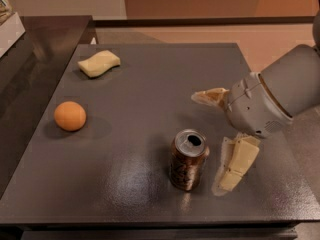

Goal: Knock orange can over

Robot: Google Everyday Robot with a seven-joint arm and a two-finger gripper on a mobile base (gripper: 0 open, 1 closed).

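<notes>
The orange can (188,160) stands upright on the dark grey table (150,84), near the front edge and right of middle. Its sides are coppery brown and its silver top shows the drinking hole. My gripper (212,139) comes in from the right and is open. One cream finger (237,164) hangs just right of the can, close to its side. The other finger (210,97) points left, behind and above the can. The gripper holds nothing.
A round orange fruit (70,116) lies at the left of the table. A pale yellow sponge (99,63) lies at the back left. A darker counter (30,49) adjoins the table on the left.
</notes>
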